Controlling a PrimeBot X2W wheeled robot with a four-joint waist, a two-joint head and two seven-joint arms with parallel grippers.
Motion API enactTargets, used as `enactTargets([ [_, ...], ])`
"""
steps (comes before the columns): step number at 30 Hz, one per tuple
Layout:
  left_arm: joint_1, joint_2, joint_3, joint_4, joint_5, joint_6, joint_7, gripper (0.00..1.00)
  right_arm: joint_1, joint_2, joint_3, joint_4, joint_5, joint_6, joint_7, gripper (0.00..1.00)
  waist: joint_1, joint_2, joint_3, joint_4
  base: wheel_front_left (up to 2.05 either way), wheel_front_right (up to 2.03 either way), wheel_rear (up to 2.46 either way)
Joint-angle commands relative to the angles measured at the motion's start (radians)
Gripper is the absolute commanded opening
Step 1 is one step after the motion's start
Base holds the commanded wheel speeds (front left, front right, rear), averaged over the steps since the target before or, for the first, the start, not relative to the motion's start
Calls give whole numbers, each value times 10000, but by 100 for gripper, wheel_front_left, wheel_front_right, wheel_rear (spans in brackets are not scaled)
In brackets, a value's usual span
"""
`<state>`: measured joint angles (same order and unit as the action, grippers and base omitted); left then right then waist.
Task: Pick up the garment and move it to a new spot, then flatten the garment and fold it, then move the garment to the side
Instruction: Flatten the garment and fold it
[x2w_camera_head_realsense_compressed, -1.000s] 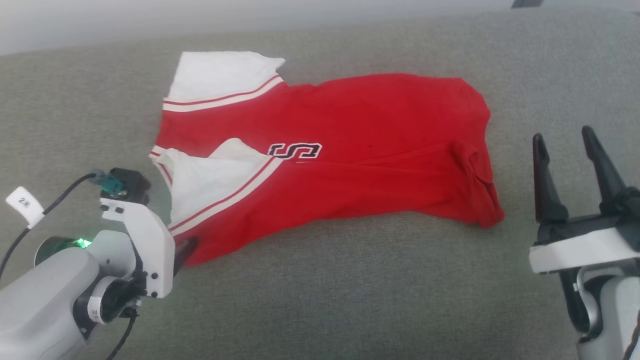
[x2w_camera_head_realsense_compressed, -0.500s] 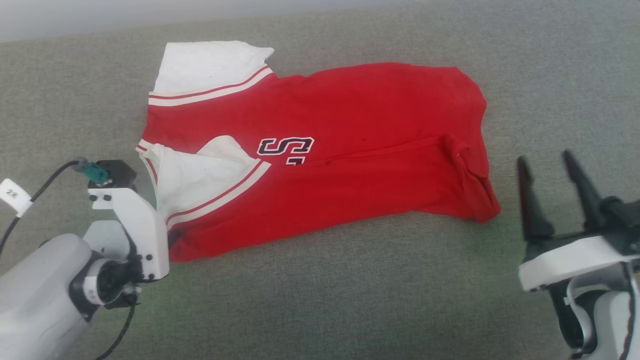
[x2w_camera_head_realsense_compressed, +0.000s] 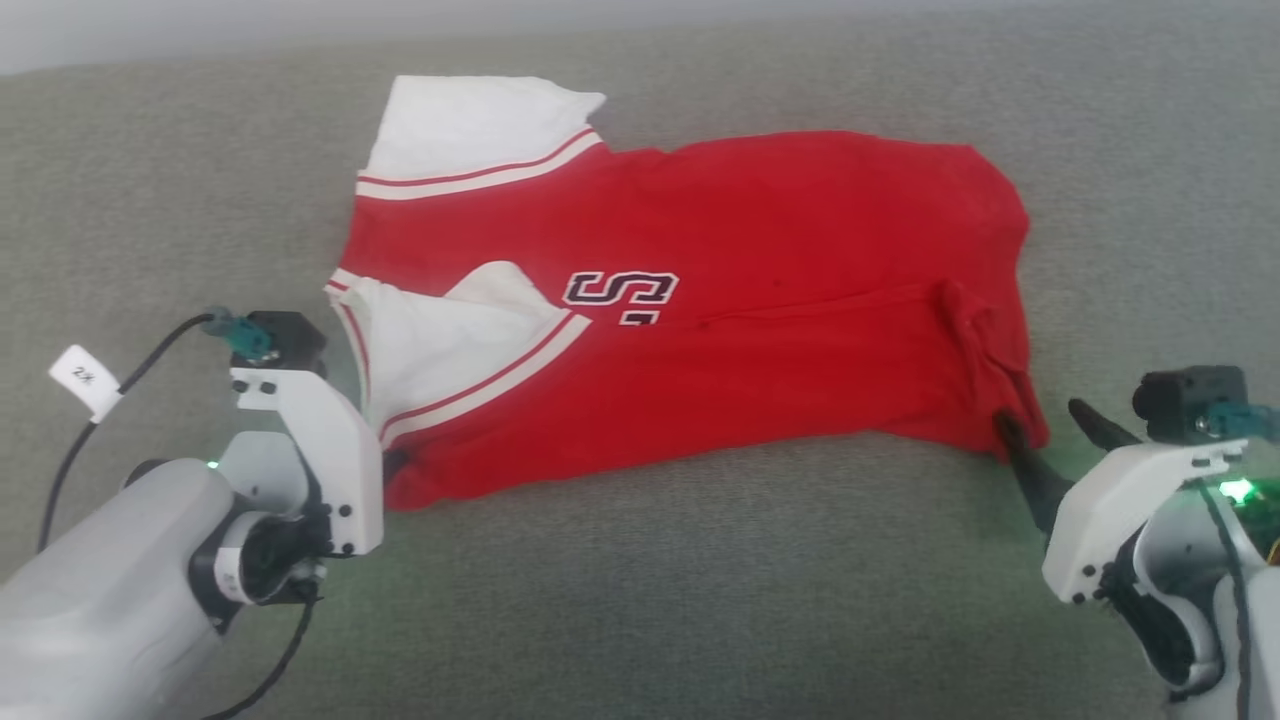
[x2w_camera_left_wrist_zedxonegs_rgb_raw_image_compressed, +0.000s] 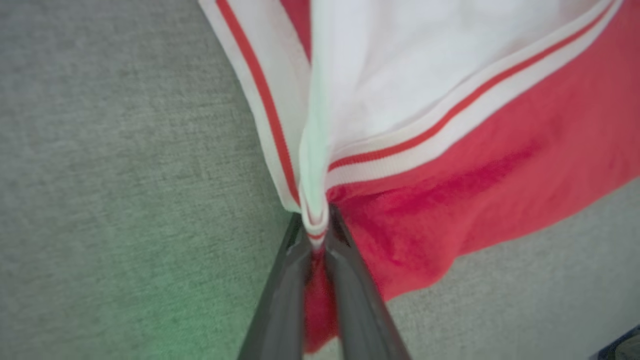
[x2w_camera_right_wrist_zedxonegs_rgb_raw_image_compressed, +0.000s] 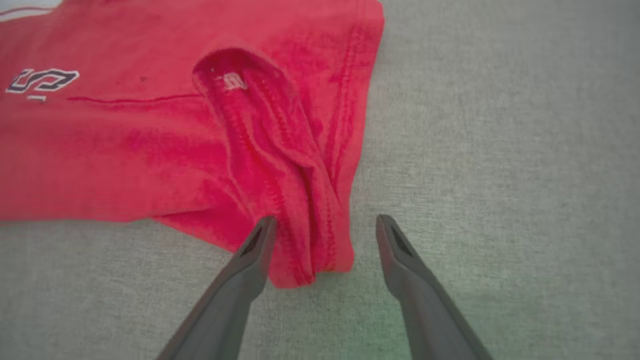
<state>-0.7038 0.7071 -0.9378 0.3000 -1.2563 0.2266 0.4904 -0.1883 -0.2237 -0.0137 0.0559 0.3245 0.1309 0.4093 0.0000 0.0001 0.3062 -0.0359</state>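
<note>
Head view shows the red jersey T-shirt (x2w_camera_head_realsense_compressed: 780, 230) lying sideways on the grey fabric surface (x2w_camera_head_realsense_compressed: 700, 600), with one white sleeve folded over its chest. At the striped sleeve trim the left hand (x2w_camera_left_wrist_zedxonegs_rgb_raw_image_compressed: 316, 232) is closed on the cloth, its fingertips half buried. At the other end the right hand (x2w_camera_right_wrist_zedxonegs_rgb_raw_image_compressed: 325, 225) is open, with the bunched hem corner between its fingers. Free surface lies all around.

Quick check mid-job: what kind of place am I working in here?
Likely a padded, fabric-covered work surface indoors: grey woven covering, the garment laid out on it, a plain pale backdrop behind.
</note>
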Motion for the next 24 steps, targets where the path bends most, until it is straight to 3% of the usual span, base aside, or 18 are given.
enactTargets([
  [1,448,-272,-457,127,-18,-82,194,0,-162,-23,-20,-7,30,-5,106,100,0,-1,2,93,0,0,0],
  [12,256,-774,-653,448,229,-530,-44,0,-1087,-184,-190,1137,272,-5,3377,100,0,-1,5,668,0,0,0],
  [13,211,-824,-660,497,263,-578,-74,0,-1149,-184,-229,1251,287,-5,3597,77,0,-1,3,711,0,0,0],
  [14,184,-872,-666,546,285,-640,-139,0,-1214,-235,-218,1341,213,-5,3803,35,0,-1,-5,745,0,0,0],
  [15,159,-903,-681,592,328,-696,-189,0,-1264,-244,-209,1425,216,-5,3999,0,0,-1,-14,771,0,0,0],
  [24,-74,-947,-677,1117,509,-1096,-352,0,-1657,-395,-455,1163,506,-12,4475,0,0,-1,-172,850,0,0,0],
])
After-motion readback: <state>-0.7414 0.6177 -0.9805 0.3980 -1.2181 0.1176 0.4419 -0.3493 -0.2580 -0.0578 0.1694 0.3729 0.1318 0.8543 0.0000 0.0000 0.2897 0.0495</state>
